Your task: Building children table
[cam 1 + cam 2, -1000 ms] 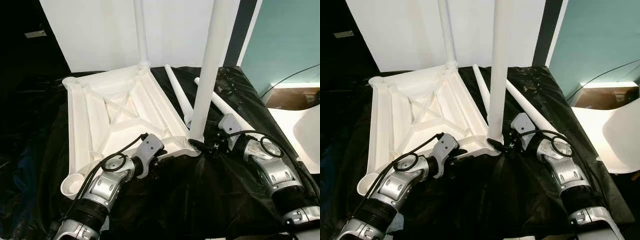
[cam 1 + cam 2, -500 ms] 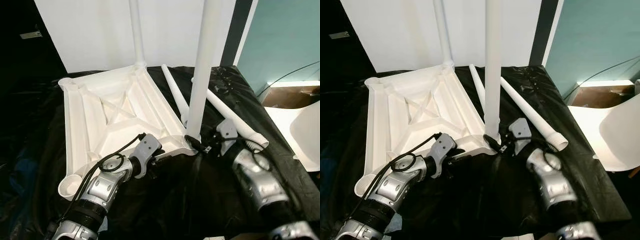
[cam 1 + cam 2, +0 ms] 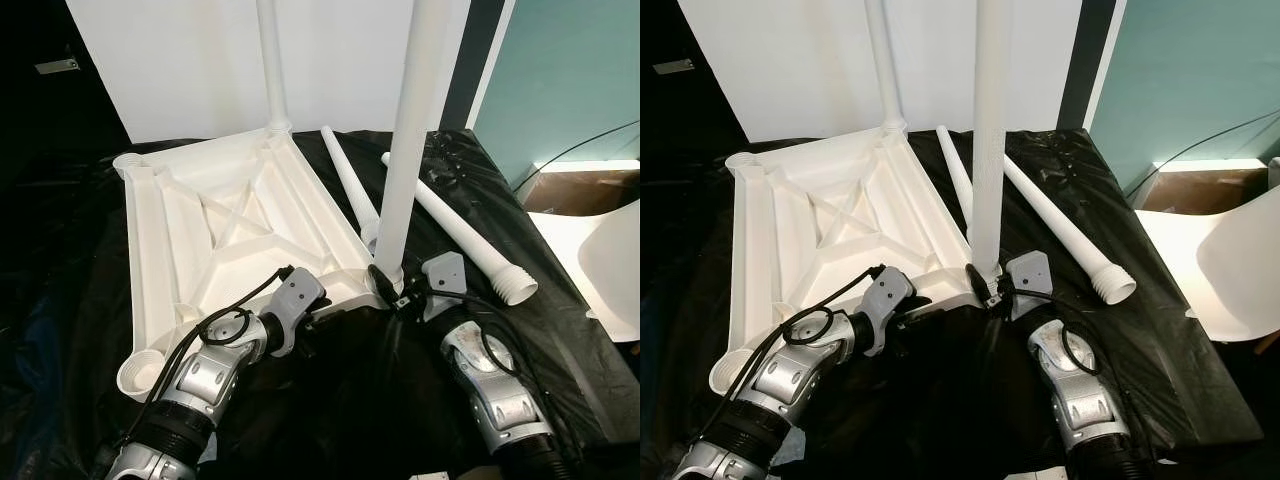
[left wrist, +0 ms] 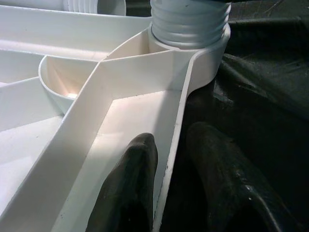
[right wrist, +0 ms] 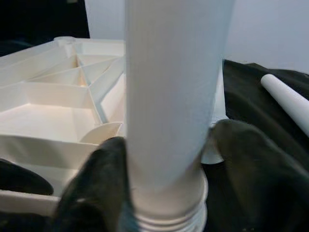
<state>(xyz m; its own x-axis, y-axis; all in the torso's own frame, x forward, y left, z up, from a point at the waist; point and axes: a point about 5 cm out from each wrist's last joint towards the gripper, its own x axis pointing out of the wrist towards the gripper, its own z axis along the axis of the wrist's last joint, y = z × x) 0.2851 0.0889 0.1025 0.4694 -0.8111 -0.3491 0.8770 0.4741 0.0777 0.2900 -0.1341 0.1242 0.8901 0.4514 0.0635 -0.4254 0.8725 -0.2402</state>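
The upturned tabletop (image 3: pixel 230 225) and legs (image 3: pixel 408 150) look like smooth white plastic with a matt sheen — the black sheet (image 3: pixel 420 400) beneath is glossy, crinkled plastic film. The arms (image 3: pixel 205 375) are shiny silver metal.

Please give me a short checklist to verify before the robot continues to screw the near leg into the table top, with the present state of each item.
1. Right gripper closed around the near leg, just above its thread: ok.
2. Left gripper pinching the rim of the table top to steady it: ok.
3. Near leg standing upright in its corner socket: ok.
4. Near leg fully screwed in: not ok, thread rings are visible above the socket in the left wrist view.
5. Two loose legs lying clear of both arms: ok.
6. Far leg tight in its corner: cannot tell.
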